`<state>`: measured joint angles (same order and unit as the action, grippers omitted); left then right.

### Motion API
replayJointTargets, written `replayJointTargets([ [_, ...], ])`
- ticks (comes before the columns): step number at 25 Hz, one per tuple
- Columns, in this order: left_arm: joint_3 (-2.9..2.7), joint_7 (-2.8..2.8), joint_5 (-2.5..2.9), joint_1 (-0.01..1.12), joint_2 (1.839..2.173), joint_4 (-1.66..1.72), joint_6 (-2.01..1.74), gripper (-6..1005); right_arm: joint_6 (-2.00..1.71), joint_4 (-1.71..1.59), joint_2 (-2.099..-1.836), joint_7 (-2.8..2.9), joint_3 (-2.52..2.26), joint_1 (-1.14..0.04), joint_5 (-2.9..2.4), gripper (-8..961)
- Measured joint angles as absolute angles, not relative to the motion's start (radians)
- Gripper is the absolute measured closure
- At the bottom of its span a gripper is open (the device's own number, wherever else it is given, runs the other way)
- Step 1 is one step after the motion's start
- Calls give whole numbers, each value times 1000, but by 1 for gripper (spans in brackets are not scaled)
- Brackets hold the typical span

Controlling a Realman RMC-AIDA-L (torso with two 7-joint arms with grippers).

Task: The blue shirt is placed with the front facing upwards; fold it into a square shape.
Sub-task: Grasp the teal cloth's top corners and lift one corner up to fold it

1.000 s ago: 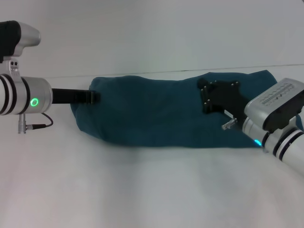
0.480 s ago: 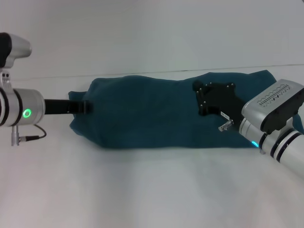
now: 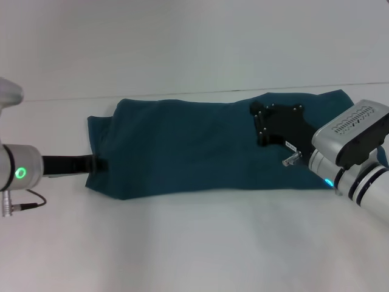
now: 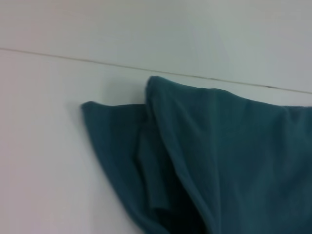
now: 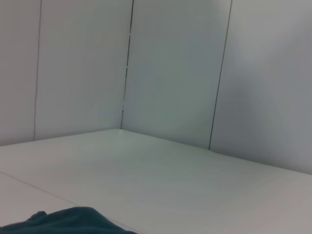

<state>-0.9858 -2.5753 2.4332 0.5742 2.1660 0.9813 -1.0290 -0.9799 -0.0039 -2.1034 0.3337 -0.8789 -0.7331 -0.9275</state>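
The blue shirt (image 3: 194, 146) lies as a long folded band across the white table (image 3: 194, 243), with no lettering showing. My left gripper (image 3: 99, 163) is at the band's near left corner, shut on the cloth edge there. The left wrist view shows that end of the shirt (image 4: 234, 146) with overlapping folded layers. My right gripper (image 3: 262, 121) is over the right part of the band, raised above the table. Only a small bit of the shirt (image 5: 73, 219) appears in the right wrist view.
The table's back edge (image 3: 182, 94) meets a plain pale wall well behind the shirt. Bare white table surface stretches in front of the band and to its left.
My left gripper has drawn back toward the front left, and the shirt's left corner came with it, flattening and lengthening that end. The right gripper has barely moved.
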Motion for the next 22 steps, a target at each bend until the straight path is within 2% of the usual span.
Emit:
replayJointTargets([
  [2,-987,-2598,2447,555,2168,1010,-1005,949,-981,-4,-2103,334,-879,-732,-927,949],
  [8,-1047,-2617,2448,554,2171,1036,-889,815,-980,-6,-2102,335,-879,-730,-925,948],
  [10,-1096,-2613,2439,568,2171,1036,-835,602,-981,-6,-2102,335,-879,-729,-925,948],
  [16,-1139,-2600,2483,655,2161,946,-751,366,-987,-6,-2101,345,-870,-724,-923,947],
  [22,-1148,-2628,2509,669,2159,892,-716,364,-988,-6,-2101,363,-866,-721,-923,946],
])
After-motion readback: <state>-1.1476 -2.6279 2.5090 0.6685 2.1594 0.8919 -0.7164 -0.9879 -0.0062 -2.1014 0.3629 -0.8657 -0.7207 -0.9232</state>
